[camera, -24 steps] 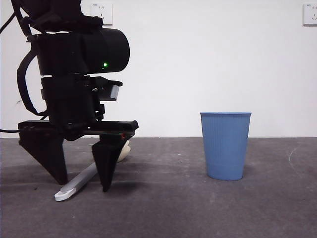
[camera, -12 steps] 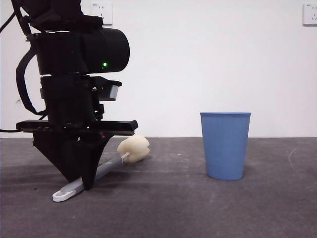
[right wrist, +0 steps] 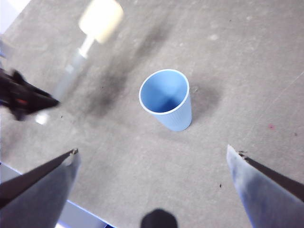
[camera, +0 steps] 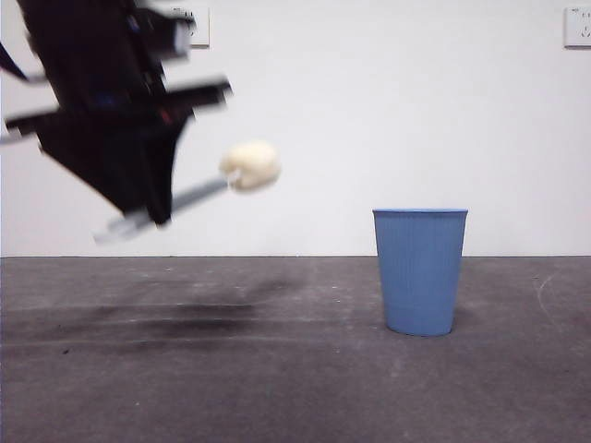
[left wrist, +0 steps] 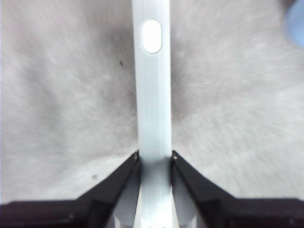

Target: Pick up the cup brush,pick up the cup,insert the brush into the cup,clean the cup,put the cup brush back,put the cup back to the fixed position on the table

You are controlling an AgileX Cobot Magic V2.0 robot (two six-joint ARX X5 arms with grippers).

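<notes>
My left gripper is shut on the grey handle of the cup brush and holds it high above the table at the left of the front view. The cream sponge head points toward the cup, and the white looped tip sticks out past the jaws. The left wrist view shows the handle clamped between both jaws. The blue ribbed cup stands upright on the table at the right, empty inside. My right gripper hangs open well above the cup, holding nothing.
Two wall sockets sit high on the white back wall. A dark shadow of the raised arm lies on the table's left half. The other arm's gripper shows at the edge of the right wrist view.
The left gripper closed on the brush handle on the table, then lifted the brush up off the surface, tilting as it rose. The cup has not moved.
</notes>
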